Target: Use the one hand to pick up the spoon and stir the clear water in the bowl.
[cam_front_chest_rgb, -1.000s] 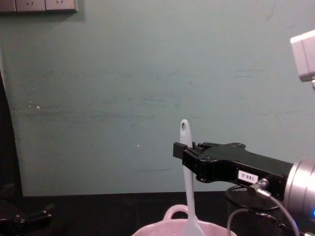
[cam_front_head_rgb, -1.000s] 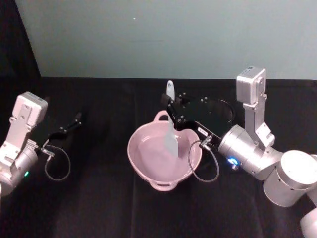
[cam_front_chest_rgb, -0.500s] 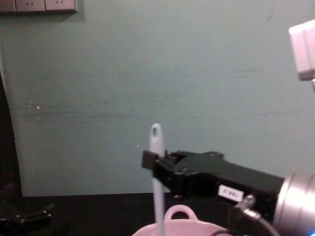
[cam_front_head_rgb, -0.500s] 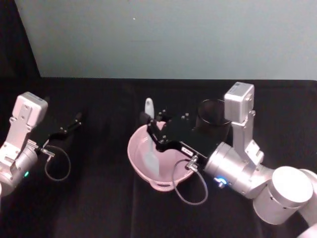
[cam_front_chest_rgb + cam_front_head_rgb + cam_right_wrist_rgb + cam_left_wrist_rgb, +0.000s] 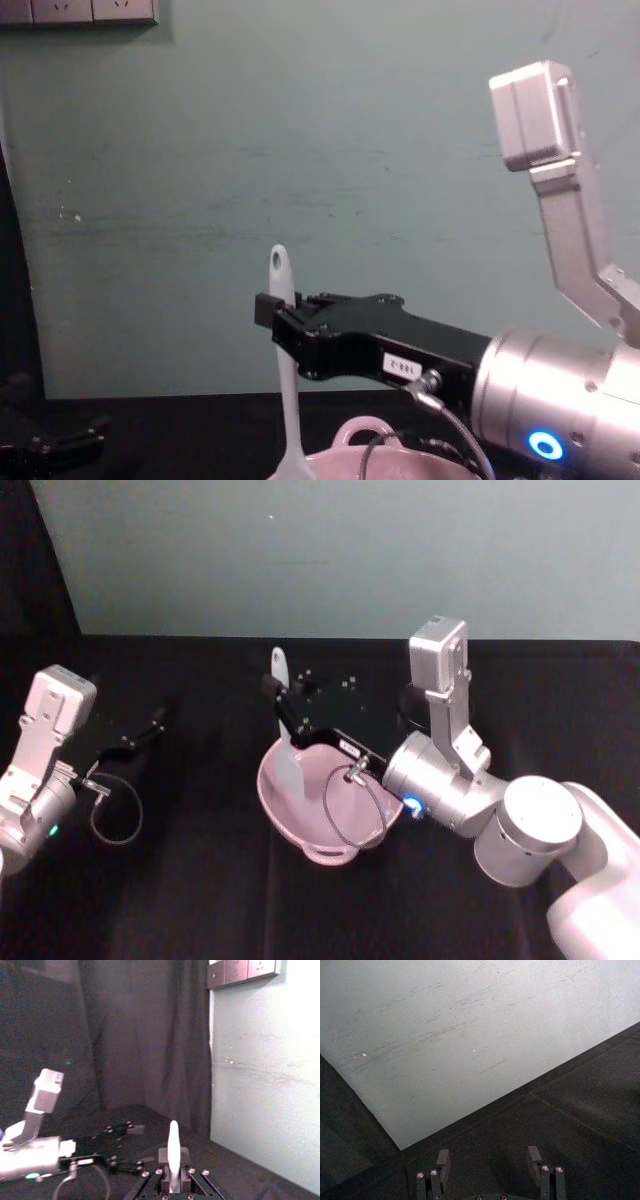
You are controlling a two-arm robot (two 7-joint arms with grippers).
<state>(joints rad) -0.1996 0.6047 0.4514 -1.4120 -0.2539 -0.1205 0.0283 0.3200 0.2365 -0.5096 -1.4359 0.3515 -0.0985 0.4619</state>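
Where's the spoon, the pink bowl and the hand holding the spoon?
spoon [image 5: 290, 770]: head view, on its flat blade.
bowl [image 5: 267, 786]: head view, on its left wall.
right gripper [image 5: 279, 690]: head view, between its fingertips.

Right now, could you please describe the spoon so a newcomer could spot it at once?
On the black table, find the pale pink bowl. At its left side the right claw holds the spoon upright: slim and white, holed at the top, flat blade down in the bowl, the only white utensil there.

The spoon [image 5: 284, 730] stands upright between the right fingers [image 5: 268, 686], its blade below them in the bowl [image 5: 300, 840] on the counter [image 5: 200, 880]. The left fingers [image 5: 443, 1162] are well apart to their left.
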